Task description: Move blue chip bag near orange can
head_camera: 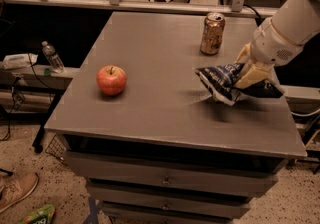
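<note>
The blue chip bag (225,83) is a crinkly navy foil bag with white lettering, held off the tabletop at the right side; its shadow lies beneath it. My gripper (248,72) comes in from the upper right on a white arm and is shut on the bag, its pale fingers (252,74) pinching the bag's right part. The orange can (212,34) stands upright on the table a short way behind and left of the bag, not touching it.
A red apple (111,80) sits on the left of the grey table (150,108). A water bottle (51,57) stands on a low shelf at left. Drawers are below the table front. A shoe (15,191) is on the floor at lower left.
</note>
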